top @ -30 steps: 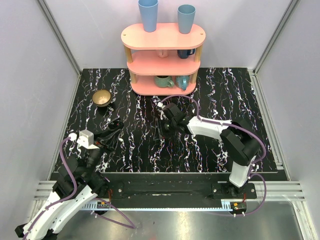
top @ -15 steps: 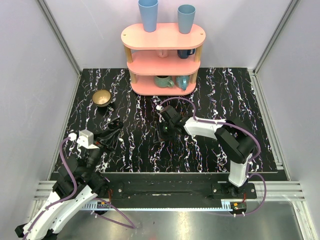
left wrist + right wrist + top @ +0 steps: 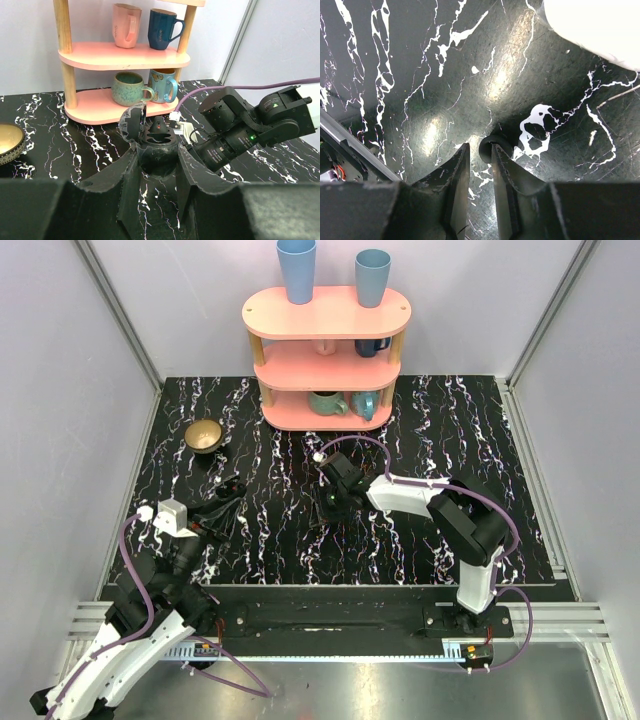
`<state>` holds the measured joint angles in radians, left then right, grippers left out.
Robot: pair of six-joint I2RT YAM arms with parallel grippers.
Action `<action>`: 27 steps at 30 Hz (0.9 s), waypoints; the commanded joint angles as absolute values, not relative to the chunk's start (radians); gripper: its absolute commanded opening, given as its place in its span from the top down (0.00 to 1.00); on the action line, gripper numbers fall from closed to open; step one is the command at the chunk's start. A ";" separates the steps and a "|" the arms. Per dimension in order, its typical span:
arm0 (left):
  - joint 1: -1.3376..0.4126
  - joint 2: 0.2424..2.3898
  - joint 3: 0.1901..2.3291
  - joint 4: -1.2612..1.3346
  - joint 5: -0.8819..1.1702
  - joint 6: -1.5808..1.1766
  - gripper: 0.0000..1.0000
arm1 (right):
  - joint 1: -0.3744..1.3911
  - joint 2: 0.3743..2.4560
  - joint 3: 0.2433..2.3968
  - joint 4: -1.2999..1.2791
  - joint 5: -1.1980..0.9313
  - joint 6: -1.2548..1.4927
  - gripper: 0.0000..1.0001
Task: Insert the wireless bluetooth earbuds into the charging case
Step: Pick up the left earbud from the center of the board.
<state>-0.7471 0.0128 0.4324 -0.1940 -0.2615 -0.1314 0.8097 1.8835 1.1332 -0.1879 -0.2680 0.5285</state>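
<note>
The left tool (image 3: pixel 228 498) is closed on the charging case. In its wrist view the dark case (image 3: pixel 157 142), lid flipped up, is held above the marbled surface (image 3: pixel 45 145) between its fingertips. The right tool (image 3: pixel 480 148) is well to the right of the case. Its fingers are nearly pressed together, tips against a small dark ring-shaped earbud (image 3: pixel 502 140); whether they pinch it I cannot tell. A smooth white body (image 3: pixel 600 25) lies at 1 o'clock.
</note>
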 commanded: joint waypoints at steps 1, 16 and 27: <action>-0.749 -0.129 0.462 -0.170 -0.288 -0.140 1.00 | 0.819 1.864 1.126 -0.230 -0.207 0.505 0.68; -0.749 -0.127 0.463 -0.175 -0.298 -0.144 1.00 | 0.819 1.844 1.111 -0.273 -0.170 0.525 0.75; -0.749 -0.124 0.463 -0.176 -0.304 -0.147 1.00 | 0.824 1.818 1.078 -0.281 -0.170 0.540 0.74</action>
<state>-0.7471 0.0128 0.4324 -0.1940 -0.2779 -0.1337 0.8135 1.8481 1.1072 -0.2295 -0.2199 0.5362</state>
